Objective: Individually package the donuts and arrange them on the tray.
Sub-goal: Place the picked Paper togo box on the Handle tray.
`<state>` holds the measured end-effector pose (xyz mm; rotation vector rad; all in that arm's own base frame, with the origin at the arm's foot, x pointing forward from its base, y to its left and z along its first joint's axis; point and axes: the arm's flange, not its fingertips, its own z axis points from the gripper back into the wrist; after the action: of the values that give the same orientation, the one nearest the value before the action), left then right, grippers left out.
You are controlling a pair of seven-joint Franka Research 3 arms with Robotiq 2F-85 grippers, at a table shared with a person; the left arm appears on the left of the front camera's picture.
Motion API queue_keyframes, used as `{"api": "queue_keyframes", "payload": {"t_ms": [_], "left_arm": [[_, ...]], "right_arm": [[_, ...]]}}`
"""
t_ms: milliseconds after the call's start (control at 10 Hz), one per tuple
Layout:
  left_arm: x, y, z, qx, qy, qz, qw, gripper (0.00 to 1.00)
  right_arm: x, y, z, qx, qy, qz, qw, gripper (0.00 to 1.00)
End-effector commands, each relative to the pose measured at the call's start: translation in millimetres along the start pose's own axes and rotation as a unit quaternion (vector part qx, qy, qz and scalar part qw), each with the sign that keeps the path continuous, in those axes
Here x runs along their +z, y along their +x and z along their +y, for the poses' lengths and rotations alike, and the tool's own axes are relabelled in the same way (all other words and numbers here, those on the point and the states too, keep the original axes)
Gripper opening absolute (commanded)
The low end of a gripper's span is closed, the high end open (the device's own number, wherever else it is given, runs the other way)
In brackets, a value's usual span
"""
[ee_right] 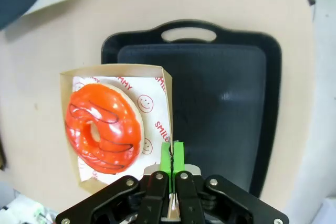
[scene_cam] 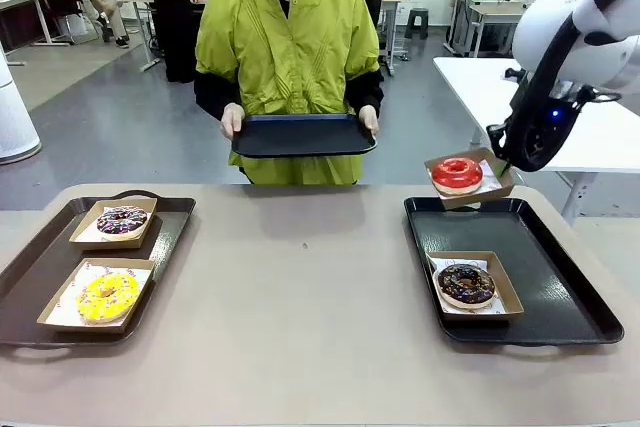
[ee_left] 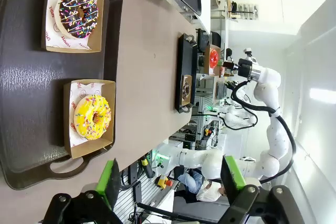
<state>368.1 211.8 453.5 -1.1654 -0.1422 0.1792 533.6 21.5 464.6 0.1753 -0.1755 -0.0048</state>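
- Left fingers (ee_left: 170, 179) stand wide apart, grasping nothing, above the left tray (scene_cam: 30, 282).
- On that tray lie the yellow donut (scene_cam: 107, 296) and, farther back, the sprinkled chocolate donut (scene_cam: 122, 220), each in a paper box.
- The dark chocolate donut (scene_cam: 466, 284) sits boxed on the right tray (scene_cam: 560, 287).
- Right fingers (ee_right: 171, 156) are clenched on the rim of the cardboard box (scene_cam: 493, 183) carrying the red donut (scene_cam: 457, 174), above the right tray's far edge.
- Beyond the bench (scene_cam: 300, 287), a person holds a black tray (scene_cam: 302, 135).

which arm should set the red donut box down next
Right. Its claw is already shut on the edge of the red donut box, held above the right tray's far end. The left claw is open over the left tray.
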Motion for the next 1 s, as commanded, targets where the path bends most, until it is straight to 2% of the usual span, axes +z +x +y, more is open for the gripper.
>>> {"api": "queue_keyframes", "payload": {"t_ms": [0, 100, 200, 700, 900], "left_arm": [[2.0, -2.5, -1.1, -0.003, 0.003, 0.002, 1.000, 1.00], [2.0, -2.5, -1.1, -0.003, 0.003, 0.002, 1.000, 1.00], [2.0, -2.5, -1.1, -0.003, 0.003, 0.002, 1.000, 1.00], [2.0, -2.5, -1.1, -0.003, 0.003, 0.002, 1.000, 1.00], [2.0, -2.5, -1.1, -0.003, 0.003, 0.002, 1.000, 1.00]], "right_arm": [[-3.8, -8.2, -6.1, -0.005, 0.007, 0.007, 1.000, 0.01], [2.4, -12.9, 12.2, -0.029, -0.017, 0.019, 0.999, 0.01], [-6.0, -3.8, -4.1, -0.005, 0.001, 0.007, 1.000, 0.01], [-6.2, -5.6, -1.2, -0.010, -0.002, 0.012, 1.000, 0.01], [-28.4, -9.3, -22.2, 0.000, -0.018, -0.006, 1.000, 0.01]]}}
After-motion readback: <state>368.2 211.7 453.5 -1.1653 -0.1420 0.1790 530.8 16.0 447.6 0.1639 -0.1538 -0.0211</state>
